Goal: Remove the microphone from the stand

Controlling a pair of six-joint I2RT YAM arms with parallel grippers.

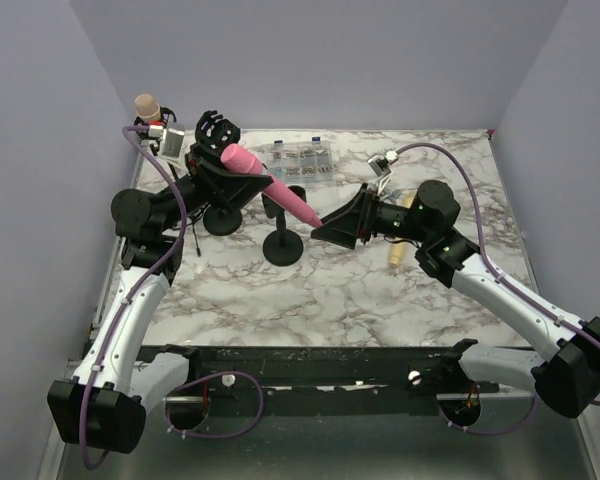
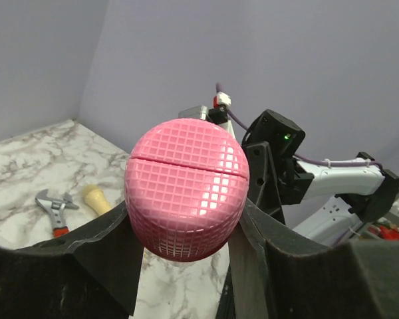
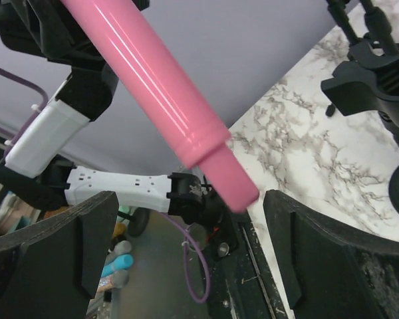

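Observation:
The pink microphone (image 1: 272, 186) slants down to the right above the table. My left gripper (image 1: 230, 160) is shut on its handle, just below the mesh head (image 2: 186, 188), with one finger pressed to each side. My right gripper (image 1: 323, 227) is open, and the microphone's tail end (image 3: 229, 179) hangs between its fingers (image 3: 66, 239) without touching them. The black stand (image 1: 283, 247) stands under the microphone. In the right wrist view its clip (image 3: 369, 83) looks empty and apart from the pink handle.
A second black stand (image 1: 222, 221) is just left of the first. A beige microphone (image 1: 146, 105) sits at the far left corner. A clear box (image 1: 300, 162) lies at the back. A yellow microphone (image 1: 397, 253) lies under the right arm, and a wrench (image 2: 53, 214) lies on the table.

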